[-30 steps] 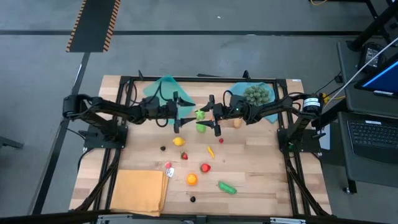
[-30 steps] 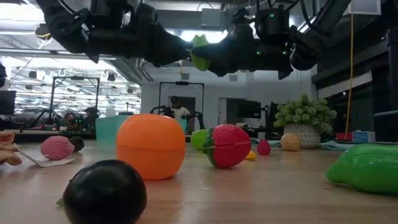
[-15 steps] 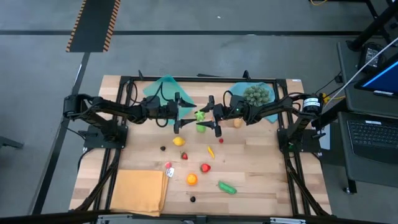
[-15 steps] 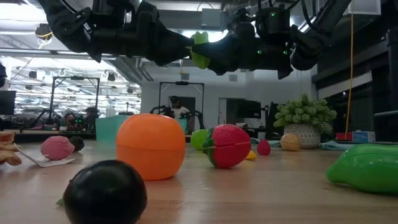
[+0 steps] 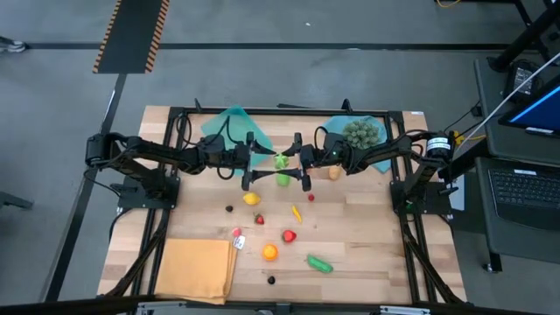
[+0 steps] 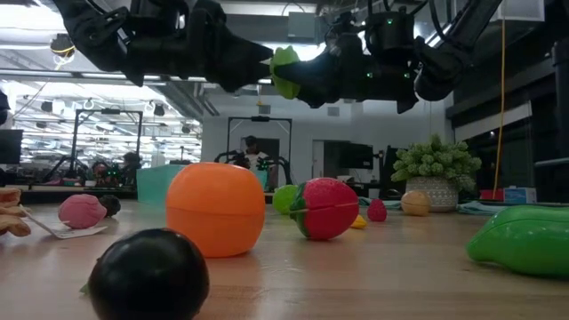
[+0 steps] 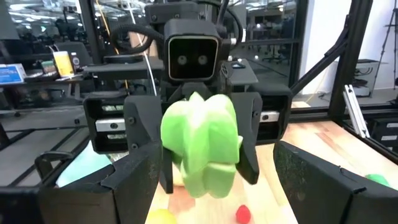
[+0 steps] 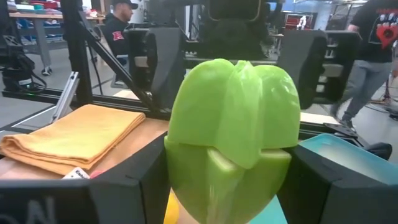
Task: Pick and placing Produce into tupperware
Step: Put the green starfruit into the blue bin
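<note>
A light green toy pepper [image 5: 281, 161] hangs in the air over the table's middle, shut in my right gripper [image 5: 289, 163], which reaches in from the right. My left gripper [image 5: 262, 164] faces it from the left with its fingers wide open; in the left wrist view they stand on either side of the pepper [image 7: 200, 143] without touching it. The rest of the produce lies on the wood: a green piece [image 5: 283, 179], a lemon [image 5: 251, 199], an orange [image 5: 269, 252], a green cucumber [image 5: 319, 263]. The teal tupperware [image 5: 229, 122] sits at the far edge. My right gripper pinches the pepper by its two sides [image 8: 180, 162] between its fingers [image 8: 124, 186]. The fingers come in level from the table's right. The pepper is lifted clear, high above the table [image 6: 283, 73].
A bushy grey-green cluster [image 5: 361, 132] stands on a teal sheet at the far right. An orange-tan mat [image 5: 197, 269] lies at the near left corner. Red pieces [image 5: 289, 235], dark berries [image 5: 271, 280] and a tan piece [image 5: 333, 172] are scattered mid-table. People move in the room behind.
My left gripper has barely moved, staying beside the pepper held by the right gripper, its fingers staying open. The right gripper and the pepper have kept nearly still.
</note>
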{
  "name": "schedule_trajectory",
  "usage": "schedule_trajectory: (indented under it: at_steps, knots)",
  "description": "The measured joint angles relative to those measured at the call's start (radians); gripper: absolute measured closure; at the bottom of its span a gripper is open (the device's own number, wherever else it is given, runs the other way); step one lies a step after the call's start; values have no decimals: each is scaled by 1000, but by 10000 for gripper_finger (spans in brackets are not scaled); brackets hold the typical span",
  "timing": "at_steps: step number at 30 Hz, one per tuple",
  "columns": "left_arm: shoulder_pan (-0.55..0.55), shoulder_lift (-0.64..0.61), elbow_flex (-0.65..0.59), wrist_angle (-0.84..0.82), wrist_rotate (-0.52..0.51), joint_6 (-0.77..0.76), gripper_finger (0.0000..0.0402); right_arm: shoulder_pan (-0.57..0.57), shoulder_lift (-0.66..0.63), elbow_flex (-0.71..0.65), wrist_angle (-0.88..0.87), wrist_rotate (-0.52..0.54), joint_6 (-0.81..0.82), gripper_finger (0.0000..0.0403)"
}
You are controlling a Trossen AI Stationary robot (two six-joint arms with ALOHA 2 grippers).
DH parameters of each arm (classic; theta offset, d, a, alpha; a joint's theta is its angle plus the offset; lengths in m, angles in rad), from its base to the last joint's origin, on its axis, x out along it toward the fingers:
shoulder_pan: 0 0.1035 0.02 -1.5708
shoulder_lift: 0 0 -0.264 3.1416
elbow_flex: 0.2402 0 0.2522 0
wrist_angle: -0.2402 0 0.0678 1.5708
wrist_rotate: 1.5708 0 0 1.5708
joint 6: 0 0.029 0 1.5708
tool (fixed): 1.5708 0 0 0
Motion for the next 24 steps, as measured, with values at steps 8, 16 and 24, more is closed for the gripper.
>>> schedule_trajectory:
  at_steps: [8,16,24]
  knots:
    - [0,7,0,11,-5,-1,101,0,0,0,1,-1,1,175]
    - [0,7,4,19,-8,-1,101,0,0,0,2,-1,3,175]
    - [-2,46,45,19,-9,-1,101,0,0,0,3,-2,3,175]
